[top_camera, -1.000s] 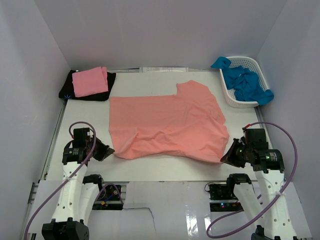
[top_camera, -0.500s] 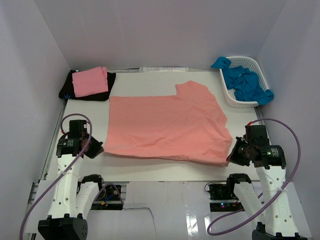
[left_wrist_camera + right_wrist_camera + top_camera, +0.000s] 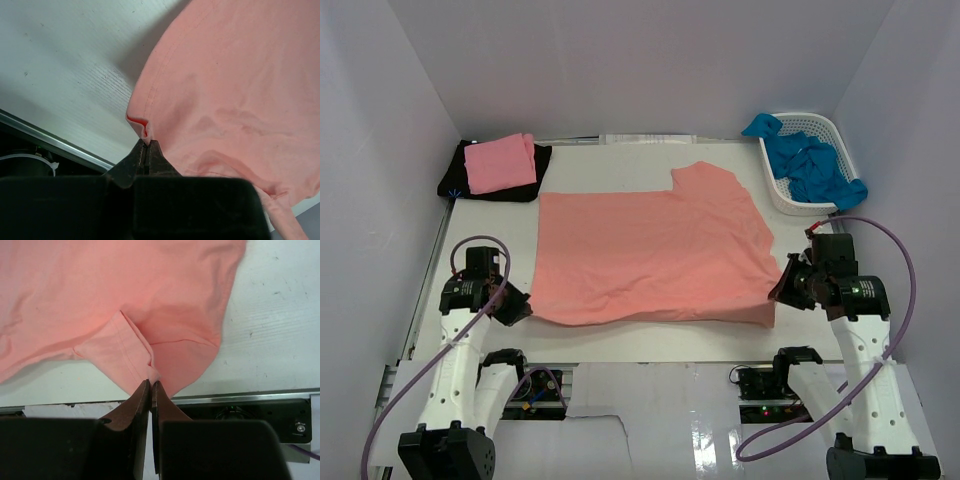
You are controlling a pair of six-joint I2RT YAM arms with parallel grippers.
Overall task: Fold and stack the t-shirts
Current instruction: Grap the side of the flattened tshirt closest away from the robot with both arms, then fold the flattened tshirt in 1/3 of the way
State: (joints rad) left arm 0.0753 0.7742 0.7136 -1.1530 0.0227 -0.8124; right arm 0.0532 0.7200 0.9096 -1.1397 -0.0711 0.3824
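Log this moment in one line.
left pincer: shut on salmon t-shirt, near-left corner | right pincer: shut on same shirt, near-right corner | shirt: spread out on table

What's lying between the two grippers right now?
The salmon t-shirt, spread on the table; left gripper and right gripper each pinch a near corner. Top view shows it.

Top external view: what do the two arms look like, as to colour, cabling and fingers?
The left arm and right arm have white links with black wrist housings. A purple cable loops out from each wrist. The fingers are black and taper to narrow tips.
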